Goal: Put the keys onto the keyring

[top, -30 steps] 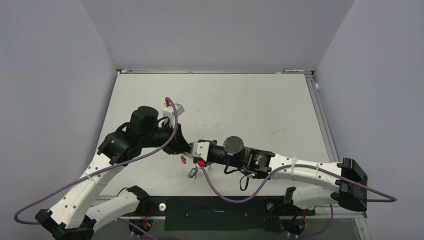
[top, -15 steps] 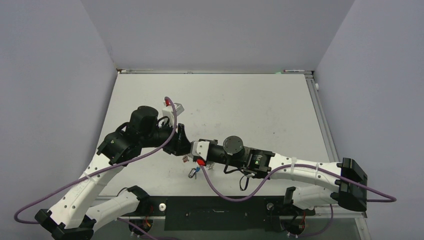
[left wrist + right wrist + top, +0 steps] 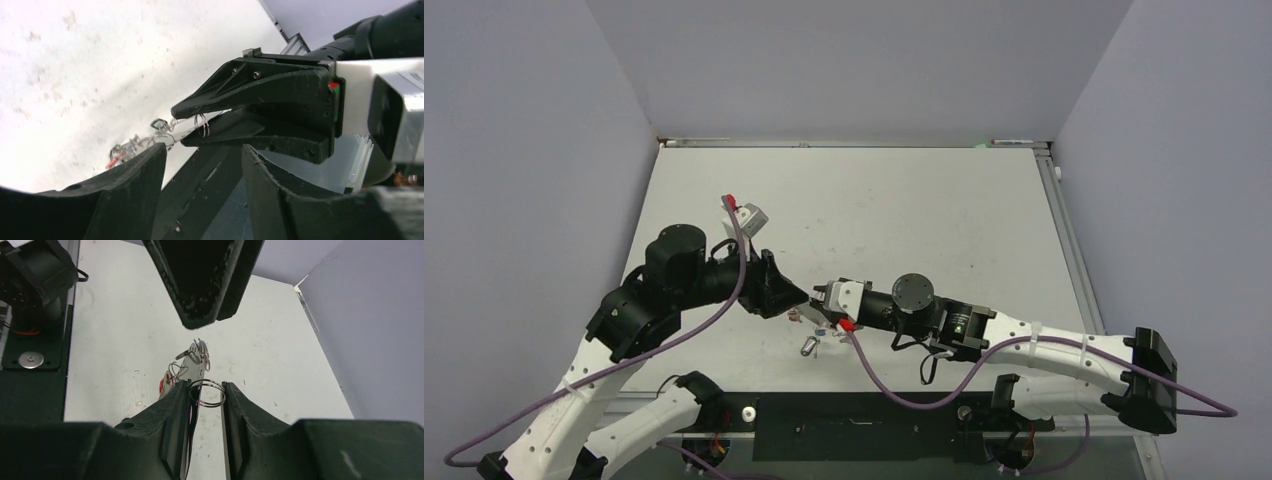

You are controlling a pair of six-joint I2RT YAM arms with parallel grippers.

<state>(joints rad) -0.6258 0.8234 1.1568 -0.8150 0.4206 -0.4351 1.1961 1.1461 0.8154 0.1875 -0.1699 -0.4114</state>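
My right gripper (image 3: 206, 385) is shut on the keyring (image 3: 207, 393), a thin silvery double-coil ring pinched across its width between the fingertips. Just beyond the ring hang the keys (image 3: 194, 360), a tiny bunch of silvery pieces and wire loops, with a red tag (image 3: 164, 384) beside them. In the left wrist view the keyring (image 3: 201, 125) sits at the right fingers' tip. The keys (image 3: 160, 129) trail from it towards the red tag (image 3: 114, 161). My left gripper (image 3: 202, 150) is open and empty, a little short of the ring. From above, left gripper (image 3: 796, 297) faces right gripper (image 3: 823, 296).
A small silvery oval piece with a blue bit (image 3: 810, 345) shows below the grippers near the table's front edge (image 3: 754, 392). I cannot tell whether it hangs from the ring or lies on the table. Grey walls close in the table's three far sides.
The left gripper has opened and risen a little. The right arm has shifted slightly right, still holding the keyring.
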